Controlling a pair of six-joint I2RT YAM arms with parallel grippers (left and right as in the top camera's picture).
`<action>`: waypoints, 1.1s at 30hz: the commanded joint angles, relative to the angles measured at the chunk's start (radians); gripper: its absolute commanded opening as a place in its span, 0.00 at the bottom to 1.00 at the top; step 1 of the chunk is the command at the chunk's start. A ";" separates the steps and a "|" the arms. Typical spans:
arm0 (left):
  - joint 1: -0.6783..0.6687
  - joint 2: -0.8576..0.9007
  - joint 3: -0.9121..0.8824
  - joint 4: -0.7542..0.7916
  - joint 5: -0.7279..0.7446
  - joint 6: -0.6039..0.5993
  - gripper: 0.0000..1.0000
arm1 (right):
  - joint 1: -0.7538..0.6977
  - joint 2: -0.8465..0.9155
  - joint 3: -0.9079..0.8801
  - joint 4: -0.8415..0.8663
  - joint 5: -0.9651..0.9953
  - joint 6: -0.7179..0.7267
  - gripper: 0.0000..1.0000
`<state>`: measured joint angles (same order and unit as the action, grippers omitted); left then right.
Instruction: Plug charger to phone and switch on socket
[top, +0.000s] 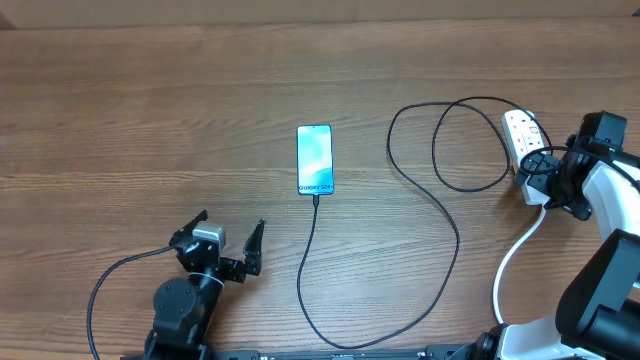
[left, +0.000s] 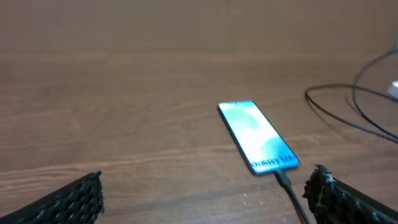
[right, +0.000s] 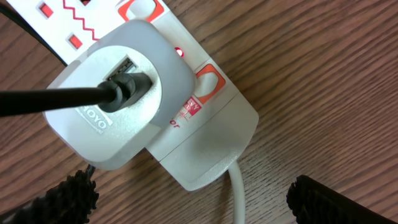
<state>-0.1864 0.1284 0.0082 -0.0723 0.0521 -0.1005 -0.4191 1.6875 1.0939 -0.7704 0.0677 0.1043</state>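
The phone (top: 314, 159) lies mid-table with a lit light-blue screen; it also shows in the left wrist view (left: 258, 136). The charger cable (top: 440, 210) runs in wide loops, and its black plug tip (top: 316, 198) sits in the phone's bottom edge (left: 281, 178). The white socket strip (top: 524, 136) lies at the right, with a white adapter (right: 118, 93) plugged in and the black cable entering it. My left gripper (top: 228, 237) is open and empty, below-left of the phone. My right gripper (right: 193, 199) is open, over the strip's near end beside the white cord (right: 237, 193).
The strip's thick white cord (top: 512, 260) curves toward the table's front right edge. Red switch marks (right: 205, 84) show on the strip beside the adapter. A thin black cable (top: 110, 285) loops by the left arm's base.
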 joint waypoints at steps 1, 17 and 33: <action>0.045 -0.058 -0.003 -0.006 -0.059 0.027 1.00 | -0.001 -0.019 0.019 0.005 0.009 -0.002 1.00; 0.103 -0.125 -0.003 -0.006 -0.056 0.079 1.00 | -0.001 -0.019 0.019 0.005 0.009 -0.002 1.00; 0.103 -0.124 -0.003 -0.006 -0.056 0.079 1.00 | -0.001 -0.019 0.019 0.005 0.009 -0.002 1.00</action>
<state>-0.0895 0.0158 0.0082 -0.0761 0.0097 -0.0475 -0.4191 1.6875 1.0939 -0.7708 0.0673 0.1043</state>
